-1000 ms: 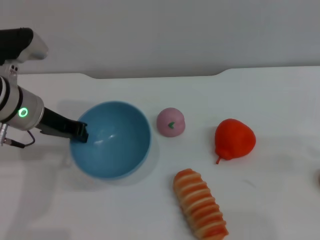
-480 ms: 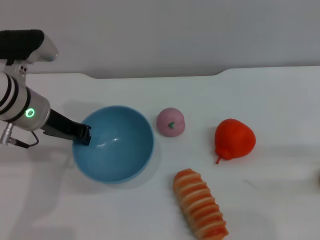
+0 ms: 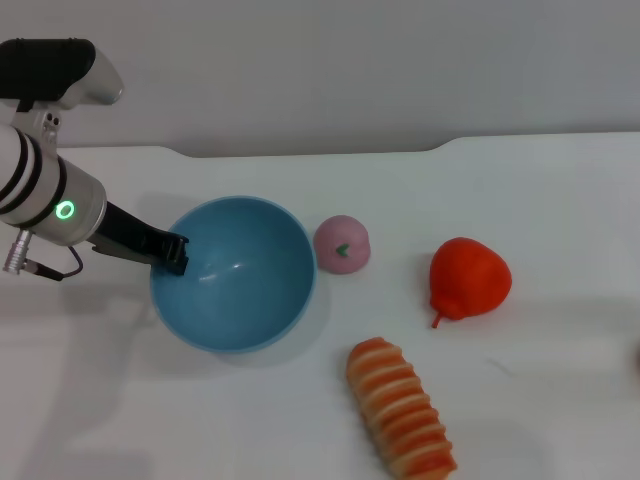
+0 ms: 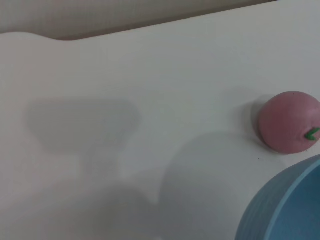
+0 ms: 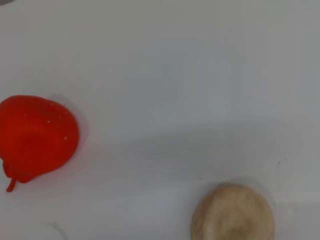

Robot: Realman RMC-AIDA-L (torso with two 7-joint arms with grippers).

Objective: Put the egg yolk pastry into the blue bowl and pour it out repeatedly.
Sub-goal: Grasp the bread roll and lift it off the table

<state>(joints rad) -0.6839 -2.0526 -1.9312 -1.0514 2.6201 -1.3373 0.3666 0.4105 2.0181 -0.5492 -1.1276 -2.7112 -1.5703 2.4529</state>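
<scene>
Left tool [image 3: 178, 253]: clamped on the left rim of the blue bowl [image 3: 235, 275]; its dark fingers [image 3: 176, 243] straddle the rim, though their tips are partly lost against the bowl wall.
Left arm: reaches in from the left edge of the head view, showing a green light ring; most of the arm is cut off by the frame.
Blue bowl: held just above the white desk [image 3: 520, 190], rim slightly tipped so the inside faces the camera; nothing shows inside it. In the left wrist view only a corner of its rim and outer wall shows, cut off by the frame.
Egg yolk pastry [image 5: 233, 211]: lies on the desk well apart from the bowl; seen only in the right wrist view, near the red pear [image 5: 36, 135], with its lower part cut off. In the head view just a dark sliver at the right edge might be it; too little shows to be sure.
Pink ball [image 3: 342, 244]: just beside the bowl's right rim; whether they touch is hard to tell. Green mark faces forward.
Red pear: on the desk, right of the pink ball, standing apart from it.
Striped roll [image 3: 400, 408]: orange and cream, lying in front of the pear; its near end is cut off at the bottom edge.
Right tool: not visible in any view; its state cannot be told.
</scene>
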